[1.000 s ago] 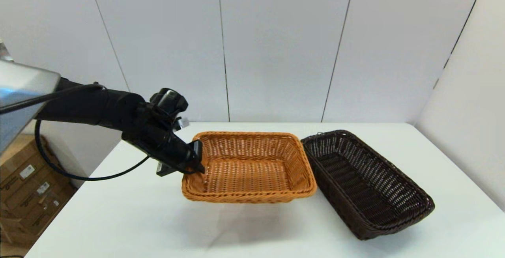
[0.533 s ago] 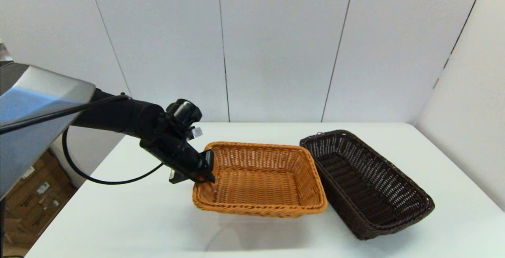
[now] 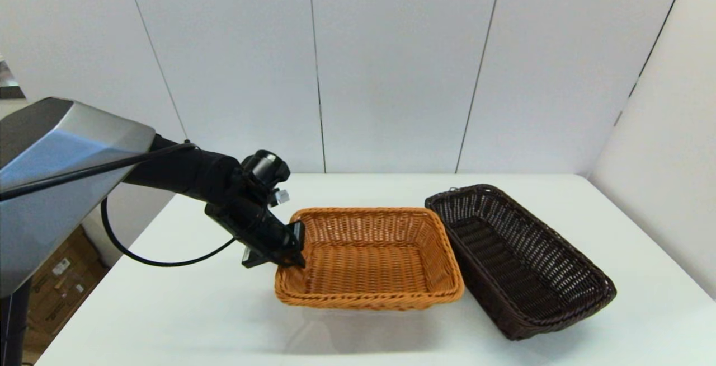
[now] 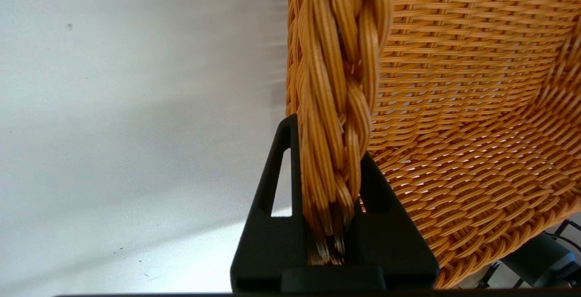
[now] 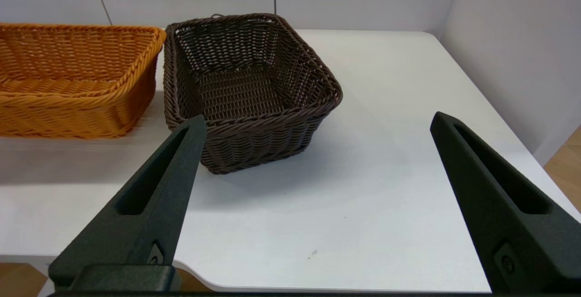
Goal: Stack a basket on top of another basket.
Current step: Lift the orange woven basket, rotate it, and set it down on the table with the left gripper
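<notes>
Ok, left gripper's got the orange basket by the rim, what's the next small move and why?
Probably lower it to the table. The left gripper is shut on the orange basket, lifted and shadowing the table, beside rather than above the dark basket.

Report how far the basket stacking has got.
Done: the left gripper is shut on the tan basket's braided rim, and its shadow suggests it is lifted off the table. In hand: carrying it beside the dark basket. Left: nothing is stacked yet; the baskets sit side by side. The right gripper waits open at the table's near edge.
</notes>
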Available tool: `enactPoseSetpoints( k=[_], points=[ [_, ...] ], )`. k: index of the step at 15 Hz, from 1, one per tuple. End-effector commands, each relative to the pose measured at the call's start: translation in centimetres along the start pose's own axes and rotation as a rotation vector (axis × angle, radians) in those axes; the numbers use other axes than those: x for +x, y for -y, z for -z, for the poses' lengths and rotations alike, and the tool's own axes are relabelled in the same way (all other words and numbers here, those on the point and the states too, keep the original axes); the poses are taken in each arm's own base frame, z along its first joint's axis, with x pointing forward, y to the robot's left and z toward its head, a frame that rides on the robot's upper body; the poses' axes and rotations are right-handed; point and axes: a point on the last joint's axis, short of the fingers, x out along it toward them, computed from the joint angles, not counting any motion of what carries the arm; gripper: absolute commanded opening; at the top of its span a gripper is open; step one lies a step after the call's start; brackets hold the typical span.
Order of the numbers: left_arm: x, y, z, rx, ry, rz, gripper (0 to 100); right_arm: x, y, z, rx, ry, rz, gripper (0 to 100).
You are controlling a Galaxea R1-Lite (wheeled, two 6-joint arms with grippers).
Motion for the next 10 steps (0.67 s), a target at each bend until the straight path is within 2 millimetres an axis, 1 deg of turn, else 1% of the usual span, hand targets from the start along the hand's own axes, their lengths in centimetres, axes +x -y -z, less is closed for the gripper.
enactPoseSetpoints(
  k=[1, 4, 7, 8, 10],
  points=[
    [-0.1, -0.1, 0.2, -0.007, -0.01, -0.004, 0, 0.0, 0.0, 0.0, 0.0, 0.0, 0.0, 100],
    [-1.4, 0.1, 0.7, 0.001, 0.006, 0.006, 0, 0.0, 0.0, 0.0, 0.0, 0.001, 0.0, 100],
    [-2.1, -0.1, 1.4, 0.023, -0.008, 0.0, 0, 0.0, 0.0, 0.0, 0.0, 0.0, 0.0, 100],
    [-2.6, 0.1, 1.5, 0.027, 0.001, 0.009, 0, 0.0, 0.0, 0.0, 0.0, 0.001, 0.0, 100],
    [-2.6, 0.0, 1.5, 0.026, -0.004, 0.01, 0, 0.0, 0.0, 0.0, 0.0, 0.001, 0.0, 100]
  ],
)
